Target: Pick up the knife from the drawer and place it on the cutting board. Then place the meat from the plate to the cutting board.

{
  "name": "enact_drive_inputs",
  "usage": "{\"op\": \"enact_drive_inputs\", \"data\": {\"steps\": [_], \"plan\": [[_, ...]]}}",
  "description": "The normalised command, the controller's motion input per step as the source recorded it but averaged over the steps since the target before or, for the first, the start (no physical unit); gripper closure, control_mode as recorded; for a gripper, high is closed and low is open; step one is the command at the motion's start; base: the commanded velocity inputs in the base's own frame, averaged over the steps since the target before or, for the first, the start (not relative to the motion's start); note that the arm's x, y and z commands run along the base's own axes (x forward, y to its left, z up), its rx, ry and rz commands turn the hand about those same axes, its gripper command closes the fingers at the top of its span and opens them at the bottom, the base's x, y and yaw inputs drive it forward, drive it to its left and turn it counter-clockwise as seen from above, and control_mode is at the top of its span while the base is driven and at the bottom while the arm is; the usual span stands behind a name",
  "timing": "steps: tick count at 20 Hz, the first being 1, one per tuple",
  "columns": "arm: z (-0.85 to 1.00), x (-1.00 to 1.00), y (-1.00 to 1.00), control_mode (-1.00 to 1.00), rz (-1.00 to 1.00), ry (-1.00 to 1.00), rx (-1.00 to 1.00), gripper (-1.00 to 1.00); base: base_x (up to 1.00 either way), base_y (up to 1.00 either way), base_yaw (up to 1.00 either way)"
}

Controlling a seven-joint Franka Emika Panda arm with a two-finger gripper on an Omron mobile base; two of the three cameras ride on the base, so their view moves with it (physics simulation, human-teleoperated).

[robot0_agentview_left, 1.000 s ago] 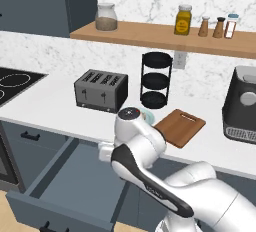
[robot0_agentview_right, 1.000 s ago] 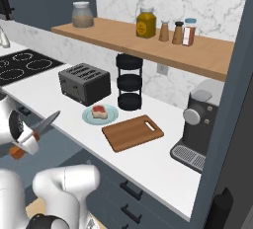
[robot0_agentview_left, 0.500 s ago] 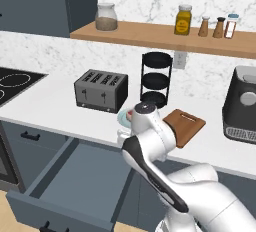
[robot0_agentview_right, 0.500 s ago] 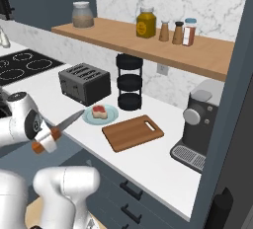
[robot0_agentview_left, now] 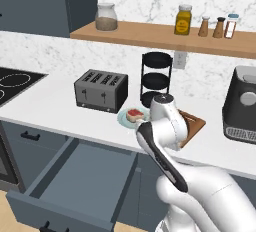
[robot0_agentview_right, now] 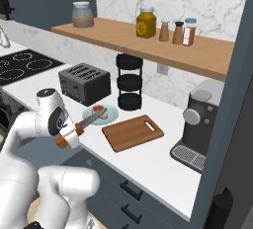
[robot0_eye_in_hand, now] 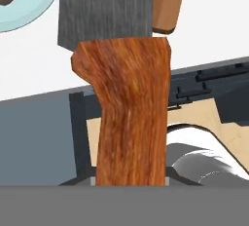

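One drawer gapes open in the left base view, meat on the plate. Right base view: gripper pinches the knife near the board. Hand view: knife handle fills the centre.

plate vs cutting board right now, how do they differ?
The plate is round and pale blue-green; the cutting board is rectangular brown wood with a slot handle. The plate carries the meat; the cutting board has nothing on it. The plate looks slightly smaller than the cutting board. Both lie flat on the white counter.
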Motion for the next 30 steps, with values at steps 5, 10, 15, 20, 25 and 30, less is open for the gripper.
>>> {"op": "enact_drive_inputs", "data": {"steps": [5,10,15,20,25,30], "plan": [[0.0,0.41,-0.71,-1.0,-0.06,0.06,0.0,1.0,0.0,0.0,0.0],[0.0,0.47,-0.66,-1.0,-0.03,0.01,0.0,1.0,0.0,0.0,0.0],[0.0,0.47,-0.61,-1.0,-0.01,0.0,0.0,1.0,0.0,0.0,0.0],[0.0,0.35,-0.62,-1.0,0.0,0.0,0.0,1.0,0.0,0.0,0.0],[-0.1,0.32,-0.29,-1.0,0.0,0.01,0.0,1.0,0.0,0.0,0.0],[-0.26,0.11,0.01,-1.0,-0.02,0.0,0.0,1.0,0.0,0.0,0.0]]}}
